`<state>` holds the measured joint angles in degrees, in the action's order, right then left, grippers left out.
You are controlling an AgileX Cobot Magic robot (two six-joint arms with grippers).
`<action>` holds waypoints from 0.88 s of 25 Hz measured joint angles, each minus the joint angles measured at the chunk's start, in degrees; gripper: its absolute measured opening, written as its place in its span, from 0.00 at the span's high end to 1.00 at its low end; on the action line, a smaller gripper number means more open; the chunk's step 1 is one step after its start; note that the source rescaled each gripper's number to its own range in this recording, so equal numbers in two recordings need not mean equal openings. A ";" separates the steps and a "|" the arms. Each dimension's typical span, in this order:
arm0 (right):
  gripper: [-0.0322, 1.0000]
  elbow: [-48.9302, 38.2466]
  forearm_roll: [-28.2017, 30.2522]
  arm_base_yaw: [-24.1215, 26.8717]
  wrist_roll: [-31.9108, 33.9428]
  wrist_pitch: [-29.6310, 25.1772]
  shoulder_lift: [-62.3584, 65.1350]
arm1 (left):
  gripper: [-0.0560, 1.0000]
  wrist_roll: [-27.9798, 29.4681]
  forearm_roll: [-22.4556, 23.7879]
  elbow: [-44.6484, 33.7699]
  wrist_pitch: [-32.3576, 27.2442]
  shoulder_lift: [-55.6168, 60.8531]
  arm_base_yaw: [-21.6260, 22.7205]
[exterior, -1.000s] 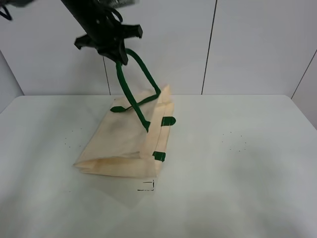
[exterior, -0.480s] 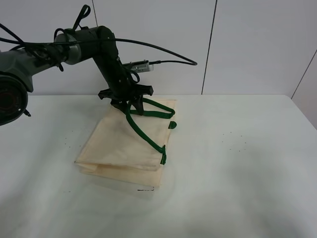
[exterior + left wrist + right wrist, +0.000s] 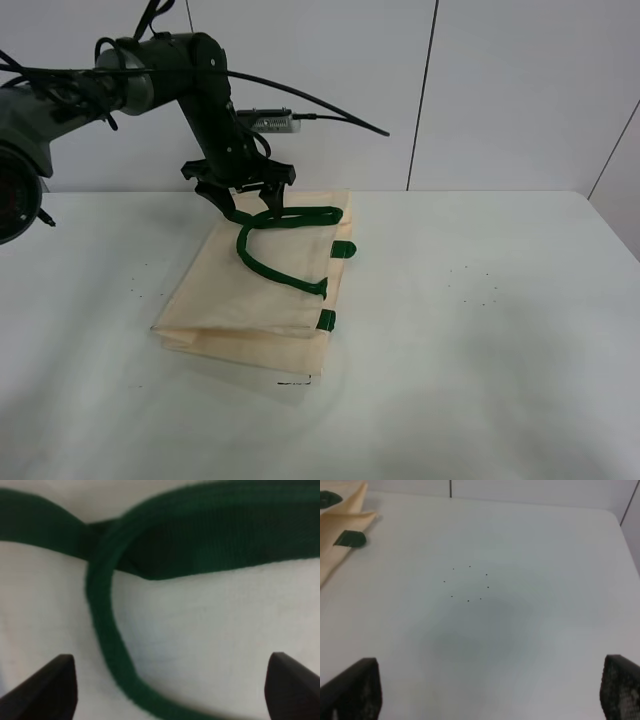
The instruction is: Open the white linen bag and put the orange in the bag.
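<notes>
The white linen bag [image 3: 250, 290] lies flat on the table, its mouth toward the right. One dark green handle [image 3: 275, 262] lies loose in a loop on top of it. My left gripper [image 3: 243, 202] hovers just above the bag's far edge, open, with nothing between the fingers. In the left wrist view the green handle [image 3: 107, 630] crosses the cream cloth [image 3: 210, 630] between the spread fingertips [image 3: 52, 682]. My right gripper [image 3: 485, 695] is open and empty over bare table, and the bag's corner [image 3: 342, 527] shows at the far edge of its view. The orange is out of view.
The white table [image 3: 480, 330] stretches to the right of the bag, with a few small dark dots [image 3: 467, 582] on it. A grey panelled wall [image 3: 500, 90] stands behind. A small black mark [image 3: 296, 380] lies at the bag's near corner.
My left gripper came down from high up with the green handle, let it go and opened. The lifted bag side sank flat and the handle now lies on the bag.
</notes>
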<state>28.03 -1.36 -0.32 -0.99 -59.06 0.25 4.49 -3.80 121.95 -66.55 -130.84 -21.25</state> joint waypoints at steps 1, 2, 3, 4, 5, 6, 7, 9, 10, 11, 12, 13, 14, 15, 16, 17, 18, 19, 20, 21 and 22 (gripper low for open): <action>0.00 0.00 0.00 0.00 0.00 0.00 0.00 | 0.07 0.00 0.80 0.87 -0.68 0.65 0.00; 0.00 0.00 0.00 0.00 0.00 0.00 0.00 | 0.07 0.00 1.54 1.55 -1.02 1.22 0.00; 0.00 0.00 0.00 0.00 0.04 0.00 0.00 | 0.07 0.00 2.12 2.28 -1.02 1.74 0.00; 0.00 0.00 0.00 0.00 0.04 0.00 0.00 | 0.07 0.00 2.95 2.80 -1.02 2.21 0.00; 0.00 0.00 0.00 0.00 0.04 0.00 0.00 | 0.07 0.00 3.80 3.12 -1.02 2.66 0.00; 0.00 0.00 0.00 0.00 0.04 0.00 0.00 | 0.07 0.00 4.80 3.20 -1.13 2.96 0.12; 0.00 0.00 0.00 0.00 0.04 0.00 0.00 | 0.07 0.02 5.40 3.20 -1.13 3.02 0.49; 0.00 0.00 0.00 0.00 0.04 0.00 0.00 | 0.07 0.02 6.19 3.14 -1.13 3.02 1.77; 0.00 0.00 0.00 0.00 0.04 0.00 0.00 | 0.07 0.02 6.34 3.14 -1.13 3.02 2.67; 0.00 0.00 0.00 0.00 0.04 0.00 0.00 | 0.07 0.02 6.55 3.14 -1.13 3.02 3.98; 0.00 0.00 0.00 0.00 0.04 0.00 0.00 | 0.07 -0.04 6.70 3.14 -1.13 3.02 5.44; 0.00 0.00 0.00 0.00 0.04 0.00 0.00 | 0.07 -0.23 6.70 3.14 -1.13 3.02 7.03; 0.00 0.00 0.00 0.00 0.04 0.00 0.00 | 0.07 -0.40 6.70 3.14 -1.13 3.02 8.36; 0.00 0.00 0.00 0.00 0.04 0.00 0.00 | 0.07 -0.52 6.70 3.14 -1.13 3.02 9.90; 0.00 0.00 0.00 0.00 0.04 0.00 0.00 | 0.07 -0.58 6.70 3.14 -1.13 3.02 11.42; 0.00 0.00 0.00 0.00 0.04 0.00 0.00 | 0.07 -0.58 6.70 3.10 -1.13 3.02 12.63; 0.00 0.00 0.00 0.00 0.04 0.00 0.00 | 0.07 -0.58 6.72 2.83 -1.13 3.02 13.89; 0.00 0.00 0.00 0.00 0.04 0.00 0.00 | 0.07 -0.58 6.77 2.30 -1.13 3.06 14.93; 0.00 0.00 0.00 0.00 0.04 0.00 0.00 | 0.07 -0.62 6.78 1.65 -1.13 3.06 15.80; 0.00 0.00 0.00 0.00 0.04 0.00 0.00 | 0.07 -0.62 6.83 0.74 -1.13 3.06 16.40; 0.00 0.00 0.00 0.00 0.04 0.00 0.00 | 0.07 -0.62 6.83 -0.25 -1.13 3.06 16.94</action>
<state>28.03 -1.36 -0.32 -0.95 -59.06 0.25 3.86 3.03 121.69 -67.68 -127.78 -4.31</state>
